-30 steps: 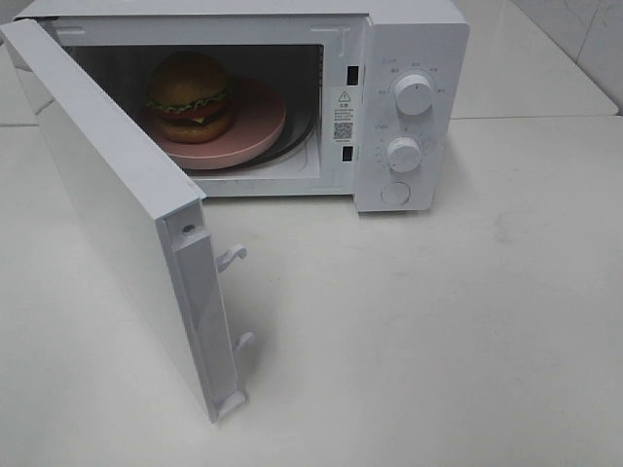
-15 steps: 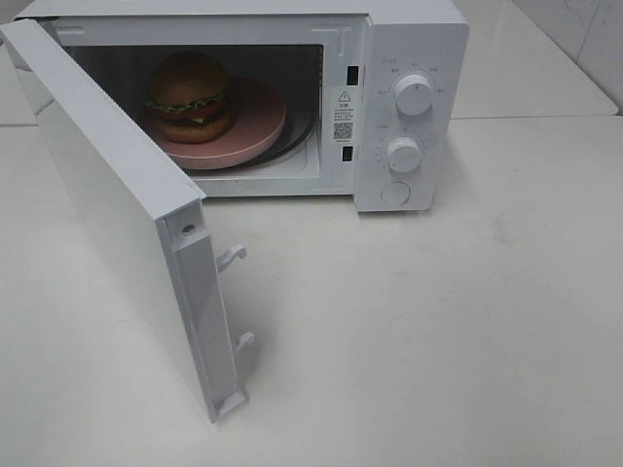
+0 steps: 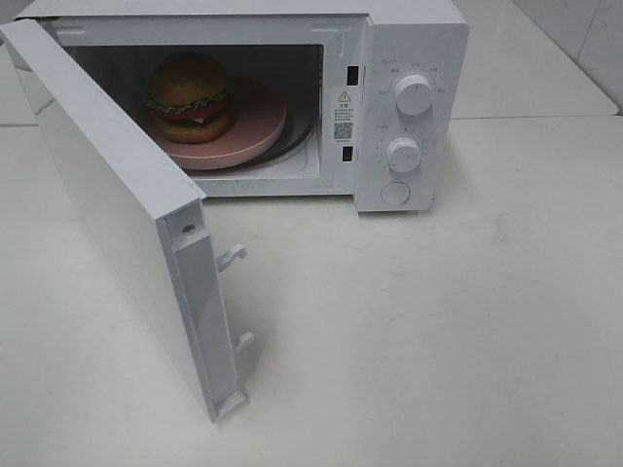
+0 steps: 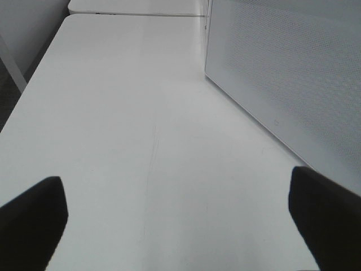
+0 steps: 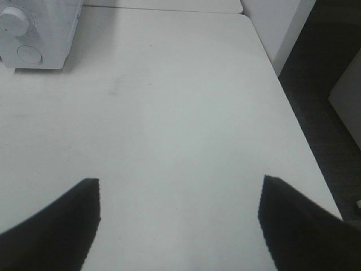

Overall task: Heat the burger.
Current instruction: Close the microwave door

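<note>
The burger (image 3: pixel 190 95), with a golden-brown bun and green lettuce, sits on a pink plate (image 3: pixel 255 124) inside the white microwave (image 3: pixel 409 58). The microwave door (image 3: pixel 117 209) stands wide open, swung out toward the front left. Neither arm shows in the exterior view. In the left wrist view my left gripper (image 4: pixel 177 217) is open over bare table, its dark fingertips (image 4: pixel 34 217) far apart, with the outer face of the door (image 4: pixel 287 73) beside it. My right gripper (image 5: pixel 180 223) is also open and empty over the table, the microwave's control panel (image 5: pixel 25 34) far ahead.
Two white dials (image 3: pixel 414 94) and a round button (image 3: pixel 395 193) are on the microwave's right panel. The white table (image 3: pixel 438 331) spreads in front. In the right wrist view the table edge (image 5: pixel 293 113) drops off to a dark floor.
</note>
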{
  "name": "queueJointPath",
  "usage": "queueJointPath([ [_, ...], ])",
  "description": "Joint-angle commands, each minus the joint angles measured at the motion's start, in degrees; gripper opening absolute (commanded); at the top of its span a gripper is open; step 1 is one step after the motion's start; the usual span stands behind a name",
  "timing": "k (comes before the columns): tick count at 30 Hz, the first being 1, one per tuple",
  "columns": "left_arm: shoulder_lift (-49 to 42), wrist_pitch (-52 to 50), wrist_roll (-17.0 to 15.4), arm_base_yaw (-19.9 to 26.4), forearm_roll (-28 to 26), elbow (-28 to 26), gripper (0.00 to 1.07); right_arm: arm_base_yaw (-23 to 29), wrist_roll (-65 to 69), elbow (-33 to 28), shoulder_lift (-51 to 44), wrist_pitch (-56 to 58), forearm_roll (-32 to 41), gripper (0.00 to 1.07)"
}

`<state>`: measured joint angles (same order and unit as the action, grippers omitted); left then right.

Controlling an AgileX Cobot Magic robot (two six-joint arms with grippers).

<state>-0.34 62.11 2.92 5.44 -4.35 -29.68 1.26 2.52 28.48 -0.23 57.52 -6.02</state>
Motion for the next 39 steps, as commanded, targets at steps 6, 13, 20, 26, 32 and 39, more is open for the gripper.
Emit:
queueJointPath([
  [6, -0.40, -0.92, -0.29, -0.40, -0.46, 0.11, 1.00, -0.57, 0.69, 0.00, -1.55, -0.52, 0.00, 0.76],
  [13, -0.29, -0.92, -0.29, -0.40, -0.46, 0.11, 1.00, -0.57, 0.69, 0.00, -1.55, -0.52, 0.00, 0.76],
  [20, -0.29, -0.92, -0.29, -0.40, -0.46, 0.11, 1.00, -0.57, 0.69, 0.00, -1.55, -0.52, 0.00, 0.76],
  [26, -0.40, -0.92, -0.29, -1.95, -0.17, 0.11, 1.00, -0.57, 0.69, 0.00, -1.55, -0.52, 0.23, 0.76],
  [32, -0.29, -0.92, -0.29, -1.95, -0.17, 0.11, 1.00, -0.57, 0.69, 0.00, -1.55, -0.52, 0.29, 0.76],
  [39, -0.29, -0.92, -0.29, -1.95, -0.17, 0.11, 1.00, -0.57, 0.69, 0.00, -1.55, -0.52, 0.29, 0.76],
])
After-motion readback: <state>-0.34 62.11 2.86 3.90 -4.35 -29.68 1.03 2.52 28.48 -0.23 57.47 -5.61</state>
